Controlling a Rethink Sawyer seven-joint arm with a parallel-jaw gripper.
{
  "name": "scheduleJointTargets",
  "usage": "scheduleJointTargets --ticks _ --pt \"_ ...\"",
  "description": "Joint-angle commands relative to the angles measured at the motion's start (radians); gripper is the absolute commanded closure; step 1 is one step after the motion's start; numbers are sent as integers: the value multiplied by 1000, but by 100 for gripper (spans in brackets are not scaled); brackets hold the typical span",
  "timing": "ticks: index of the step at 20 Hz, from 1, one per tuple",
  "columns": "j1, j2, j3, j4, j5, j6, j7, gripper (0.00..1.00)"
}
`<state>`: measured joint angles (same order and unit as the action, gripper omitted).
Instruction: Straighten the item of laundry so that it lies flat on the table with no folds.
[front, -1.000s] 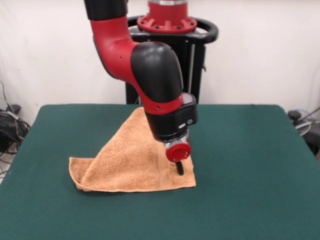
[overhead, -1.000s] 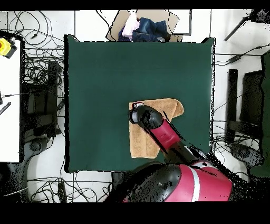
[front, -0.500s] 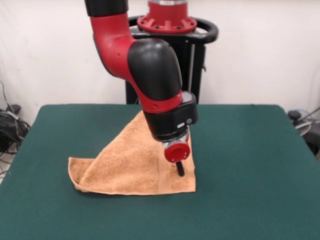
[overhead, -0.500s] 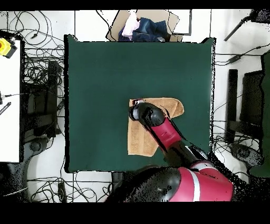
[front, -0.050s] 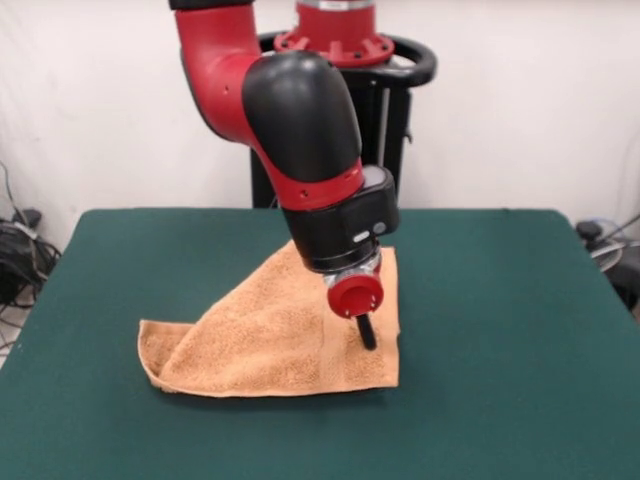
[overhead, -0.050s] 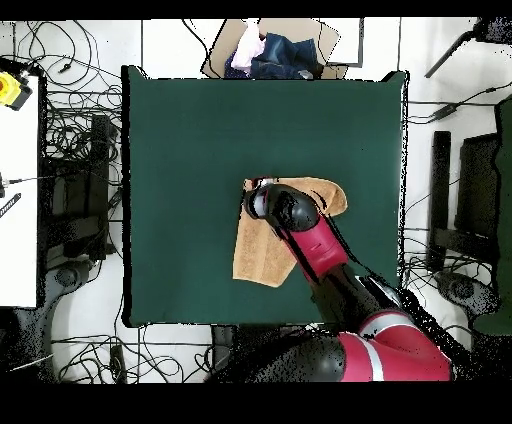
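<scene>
the fingers (front, -0.050s: 367, 334), a dark tip under the red wrist, pressed into the towel (front, -0.050s: 270, 340) near its right corner; whether they were open or gripping could not be told. the towel lay mid-bench (front, -0.050s: 500, 300), a fold at its left end. slippage could bunch it further. a box (overhead, -0.050s: 270, 48) beyond the bench held clothes.

Towel (front, -0.050s: 260, 345): small, orange-tan, fuzzy terry. Not flat; folded over itself into a rough triangle in the front view, the fold line climbing diagonally from its low left corner toward the top. A flat woven band runs near its right hem. Left corner curls up slightly. Lies on the dark green surface (front, -0.050s: 500, 330), about the middle, toward the robot's side in the overhead view (overhead, -0.050s: 262, 262).
</scene>
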<state>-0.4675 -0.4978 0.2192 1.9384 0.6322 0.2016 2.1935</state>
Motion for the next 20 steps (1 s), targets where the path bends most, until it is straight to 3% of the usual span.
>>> scheduleJointTargets --ticks 1,9,10,12,16,20 --pt "-13 3 126 -26 101 47 242 100" --pt "-33 62 129 -119 119 82 201 100" --pt "-61 18 171 -41 113 39 204 100" --pt "-73 6 186 -21 108 25 207 100" --pt "-80 47 177 -58 89 19 183 100" --pt "-123 74 223 -18 49 -76 179 100"
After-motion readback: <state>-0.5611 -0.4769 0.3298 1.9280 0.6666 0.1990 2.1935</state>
